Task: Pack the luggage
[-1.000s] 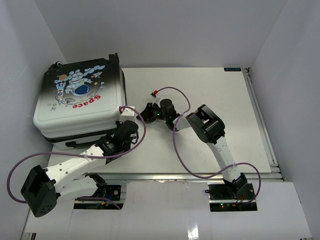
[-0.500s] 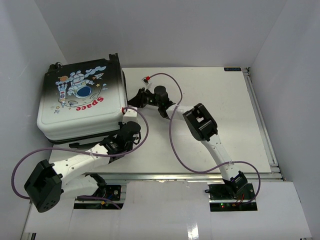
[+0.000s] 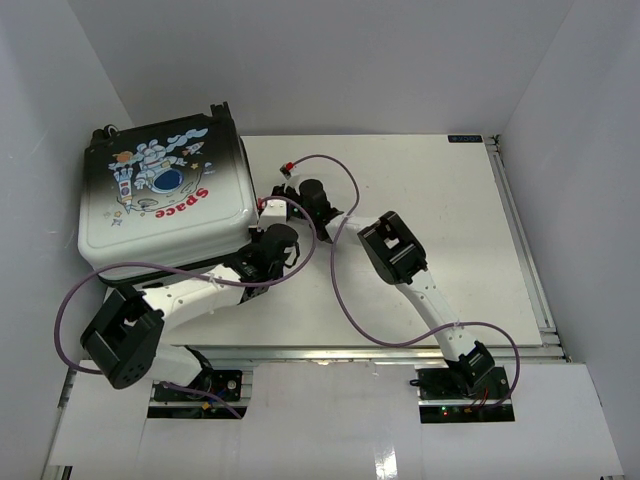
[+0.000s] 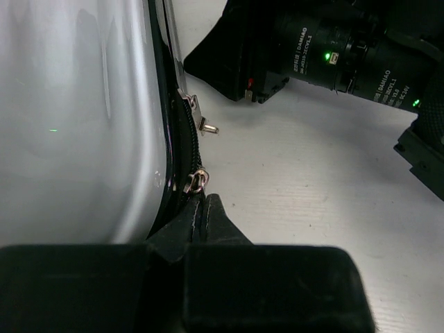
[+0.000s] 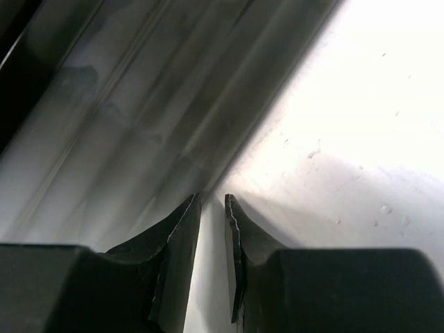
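two sets of fingers meet at the right edge of the luggage, which lies shut and flat at the far left of the surface, astronaut print up. the left fingers are pressed together, their tips at the black zipper rim just short of a small metal zipper pull; i cannot tell whether they pinch anything. the right fingers stand slightly spread, nothing between them, low beside the shell.

the shell looks stiff and glossy, so pads would likely slide on its curved face, and it is too broad to clamp. it probably shifts easily when pushed. the better hold seems to be the pull tab, small and loose, gripped squarely and drawn along the rim while the other arm steadies the case.
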Robot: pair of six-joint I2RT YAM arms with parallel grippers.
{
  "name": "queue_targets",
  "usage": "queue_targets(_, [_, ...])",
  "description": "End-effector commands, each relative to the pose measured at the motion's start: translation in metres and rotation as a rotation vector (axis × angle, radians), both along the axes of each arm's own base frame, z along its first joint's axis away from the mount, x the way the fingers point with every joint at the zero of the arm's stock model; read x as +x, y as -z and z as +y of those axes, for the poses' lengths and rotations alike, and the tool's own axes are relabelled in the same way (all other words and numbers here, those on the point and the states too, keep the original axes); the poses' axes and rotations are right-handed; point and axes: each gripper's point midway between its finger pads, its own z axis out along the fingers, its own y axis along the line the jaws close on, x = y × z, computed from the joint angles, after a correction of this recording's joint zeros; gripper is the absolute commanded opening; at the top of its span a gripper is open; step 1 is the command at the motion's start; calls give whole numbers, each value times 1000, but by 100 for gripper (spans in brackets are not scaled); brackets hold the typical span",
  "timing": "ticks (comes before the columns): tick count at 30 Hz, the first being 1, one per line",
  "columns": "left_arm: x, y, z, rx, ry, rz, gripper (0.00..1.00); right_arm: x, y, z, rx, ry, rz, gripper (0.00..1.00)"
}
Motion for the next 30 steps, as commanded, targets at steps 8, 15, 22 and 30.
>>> queue_targets(8, [63, -99, -41, -164, -43, -273, 0, -142, 40, 82, -51, -330, 18, 22])
queue_targets(15, [80, -110, -43, -157, -70, -291, 0, -150, 40, 81, -58, -330, 2, 13])
queue_targets(22, [95, -107, -41, -128, -128, -302, 0, -163, 39, 79, -55, -353, -2, 8])
queue_targets(30, [110, -109, -34, -123, -186, -340, 0, -172, 39, 78, -59, -375, -32, 8])
